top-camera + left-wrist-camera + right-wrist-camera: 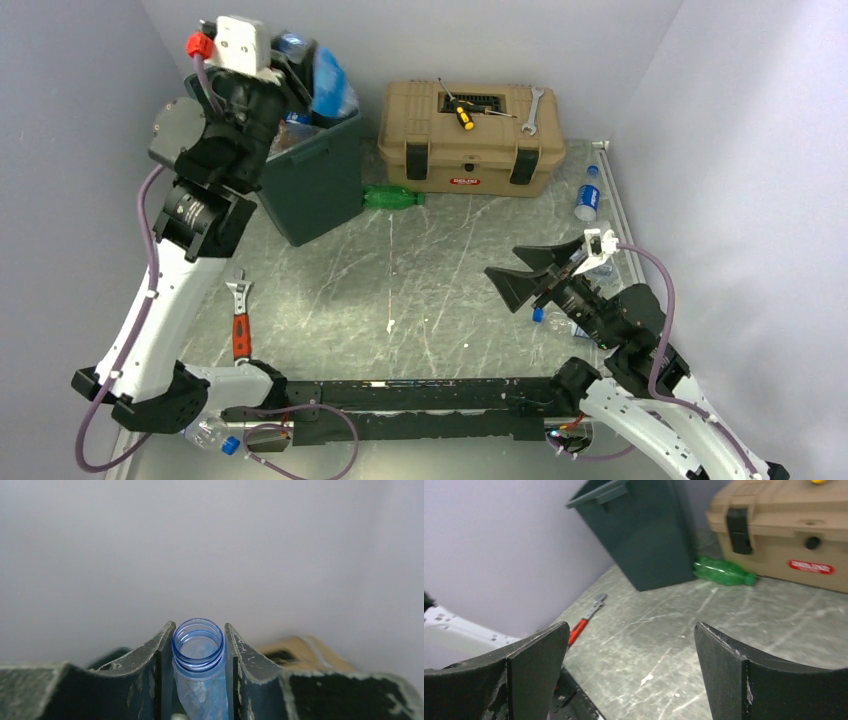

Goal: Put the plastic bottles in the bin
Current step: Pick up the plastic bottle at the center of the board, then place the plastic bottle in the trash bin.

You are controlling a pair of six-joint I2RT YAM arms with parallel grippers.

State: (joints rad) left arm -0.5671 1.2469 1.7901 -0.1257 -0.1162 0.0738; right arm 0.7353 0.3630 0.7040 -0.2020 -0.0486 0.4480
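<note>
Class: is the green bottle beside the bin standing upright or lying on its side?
On its side: the green bottle lies lengthways on the table, between the bin and the tan toolbox.

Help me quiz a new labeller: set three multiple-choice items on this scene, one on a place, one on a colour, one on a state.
1. Relative to the dark green square plastic bin, where is the green plastic bottle?
A. inside it
B. lying on the table beside its base
C. balanced on its rim

2. What colour is the handle of the adjustable metal wrench lying near the left arm?
A. blue
B. yellow
C. red-orange

3. The left gripper is:
A. shut on the neck of a capless blue-tinted clear plastic bottle
B. open and empty
C. shut on nothing

Answers:
1 B, the top view shows it flat on the table by the bin's foot.
2 C, the handle reads red-orange from above.
3 A, the left wrist view shows both fingers against the threaded neck.
</note>
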